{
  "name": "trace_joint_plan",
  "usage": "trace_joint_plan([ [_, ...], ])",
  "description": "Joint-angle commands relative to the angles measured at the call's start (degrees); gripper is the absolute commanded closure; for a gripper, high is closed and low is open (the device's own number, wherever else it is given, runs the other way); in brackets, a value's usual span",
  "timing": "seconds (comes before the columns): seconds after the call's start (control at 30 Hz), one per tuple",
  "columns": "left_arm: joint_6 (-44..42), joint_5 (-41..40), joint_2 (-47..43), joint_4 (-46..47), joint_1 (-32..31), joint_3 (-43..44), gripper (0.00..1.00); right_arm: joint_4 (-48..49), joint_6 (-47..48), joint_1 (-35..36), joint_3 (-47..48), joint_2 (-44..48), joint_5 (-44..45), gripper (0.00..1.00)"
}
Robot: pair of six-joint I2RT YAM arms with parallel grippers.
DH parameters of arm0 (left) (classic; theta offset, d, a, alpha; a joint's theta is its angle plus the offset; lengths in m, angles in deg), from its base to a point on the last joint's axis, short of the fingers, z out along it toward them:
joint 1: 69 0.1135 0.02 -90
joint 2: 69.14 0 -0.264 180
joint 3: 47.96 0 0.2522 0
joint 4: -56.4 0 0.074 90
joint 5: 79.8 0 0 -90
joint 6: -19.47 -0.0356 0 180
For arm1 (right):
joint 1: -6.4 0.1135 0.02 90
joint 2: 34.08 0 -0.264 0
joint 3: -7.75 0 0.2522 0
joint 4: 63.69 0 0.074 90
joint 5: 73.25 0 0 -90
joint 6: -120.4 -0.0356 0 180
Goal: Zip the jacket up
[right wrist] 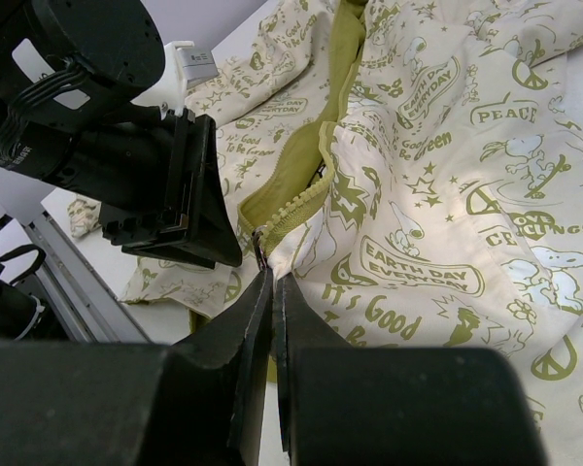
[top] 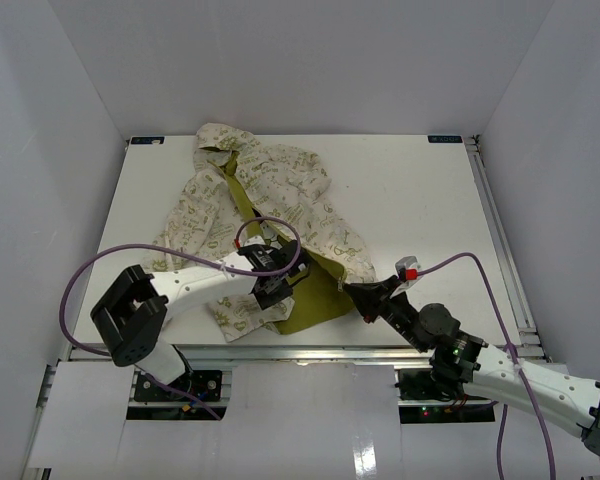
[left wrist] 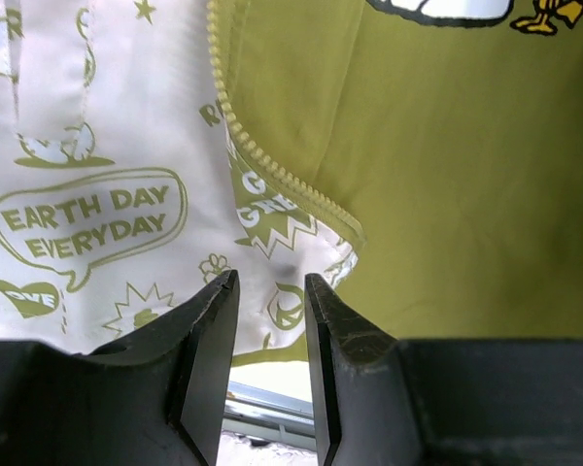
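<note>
At the near edge, a metal rail (top: 280, 350) borders the white table (top: 420, 200), and both arms reach in over it. Purple cables (top: 80, 275) loop from each arm above the surface.

The jacket (top: 280, 190) lies left of centre. Its hem is near the front edge and its body and sleeves spread back toward the far left corner. It is open at the front, and a flap of olive lining (top: 315, 300) is turned out at the near end between the two arms.

The left gripper (top: 277, 283) is over the hem. In its wrist view the fingers (left wrist: 209, 359) stand apart with nothing between them. Just beyond them are cream fabric printed "EARTH DAY EVERYDAY" and a curving row of zipper teeth (left wrist: 272, 165).

The right gripper (top: 352, 293) comes in from the right at the lining flap. In its own view the jaws are drawn almost together, pinched on the corner of the fabric at the bottom of the teeth. The left gripper's black body is close beside it on the left.

The right half of the table is bare. Plain white walls (top: 310, 60) close in the back and both sides.
</note>
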Motion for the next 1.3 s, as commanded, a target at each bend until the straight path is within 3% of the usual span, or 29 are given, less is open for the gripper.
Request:
trace_joint_plan([
  [0.0,3.4,-2.3,1.0,-2.7,-2.8,4.6,0.55,1.9,0.0,-0.2,-0.1,0.8,1.5,0.92],
  [0.2,6.6,-4.0,3.2,-5.5,-6.2,7.0,0.56,1.4,0.0,-0.2,-0.2,1.7,1.6,0.92],
  [0.5,10.2,-5.3,8.5,-8.4,-6.3,8.7,0.56,0.6,-0.1,-0.2,-0.6,3.3,1.9,0.92],
  [0.83,9.6,-8.6,9.3,-3.0,-5.9,6.9,0.54,0.3,-0.2,-0.1,-0.7,4.1,1.9,0.92],
  [1.27,9.5,-9.4,7.0,0.0,-5.9,2.2,0.71,0.1,-0.1,-0.1,-0.5,3.9,2.6,0.92],
])
